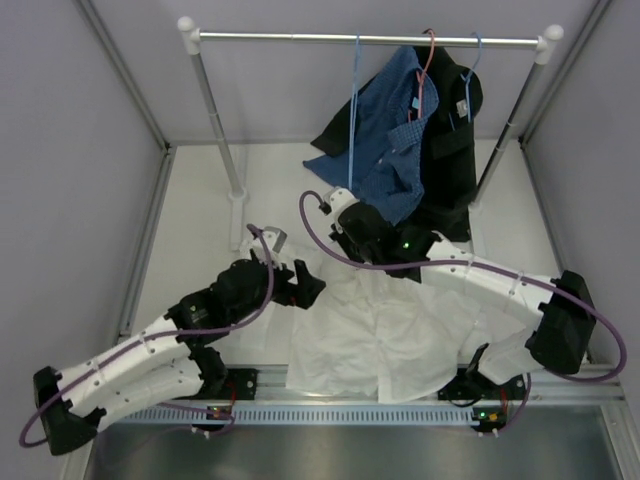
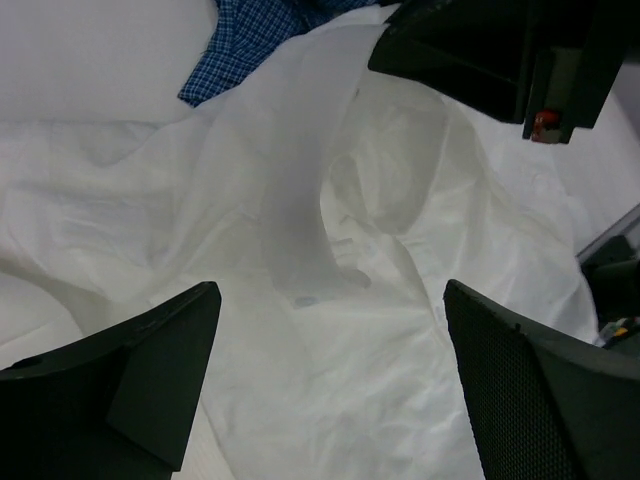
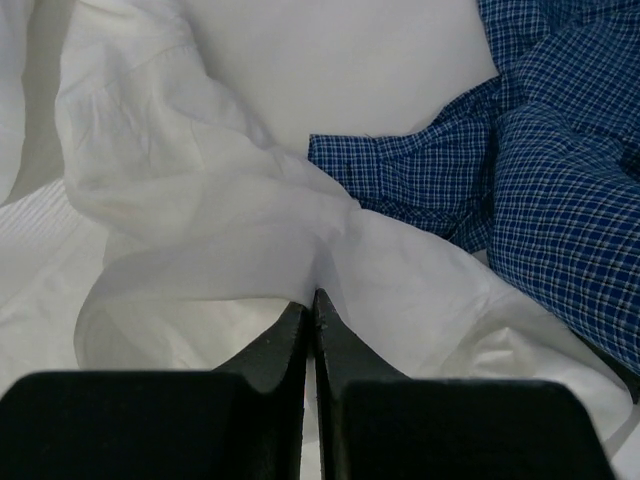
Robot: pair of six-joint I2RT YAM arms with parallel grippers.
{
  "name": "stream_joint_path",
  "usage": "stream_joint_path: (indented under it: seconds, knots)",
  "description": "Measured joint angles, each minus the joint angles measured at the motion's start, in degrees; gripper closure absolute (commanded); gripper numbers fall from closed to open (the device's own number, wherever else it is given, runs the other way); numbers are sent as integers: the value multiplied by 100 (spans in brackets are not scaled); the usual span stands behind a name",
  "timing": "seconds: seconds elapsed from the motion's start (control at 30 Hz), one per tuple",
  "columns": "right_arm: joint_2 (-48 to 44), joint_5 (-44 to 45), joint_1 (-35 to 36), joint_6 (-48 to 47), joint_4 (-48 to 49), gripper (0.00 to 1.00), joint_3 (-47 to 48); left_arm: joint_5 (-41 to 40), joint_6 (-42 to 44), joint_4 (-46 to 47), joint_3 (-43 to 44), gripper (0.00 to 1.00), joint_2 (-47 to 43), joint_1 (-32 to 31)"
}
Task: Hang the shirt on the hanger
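Jaws of right gripper (image 3: 312, 300) pinched together on white shirt (image 3: 200, 230) fold beside blue checked shirt (image 3: 560, 200); left gripper (image 2: 330, 295) spread wide.

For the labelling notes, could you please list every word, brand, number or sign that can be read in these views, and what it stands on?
None is readable.
The white shirt, the blue checked shirt, the black garment and the rail bear no visible text.
The right arm shows only a green light, no lettering.

Pale grey walls (image 1: 60, 150) around a white tabletop (image 1: 200, 220), a metal clothes rail (image 1: 300, 38) at the back.
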Motion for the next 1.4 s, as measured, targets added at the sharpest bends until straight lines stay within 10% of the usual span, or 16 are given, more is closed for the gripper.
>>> stream_joint_path:
  seconds: [0.47, 1.07, 1.13, 1.4]
  knots:
    - [431, -273, -269, 37, -328, 100, 415, -3504, -1700, -129, 420, 37, 2474, -1878]
    - [603, -304, -273, 37, -299, 100, 413, -4172, -3814, -1156, 1438, 48, 4039, -2055]
    - [603, -304, -273, 37, -299, 100, 413, -4172, -3950, -1255, 1438, 67, 4089, -2055]
    - [601, -341, -273, 70, -219, 100, 393, -4234, -4100, -1403, 1438, 91, 4107, -2055]
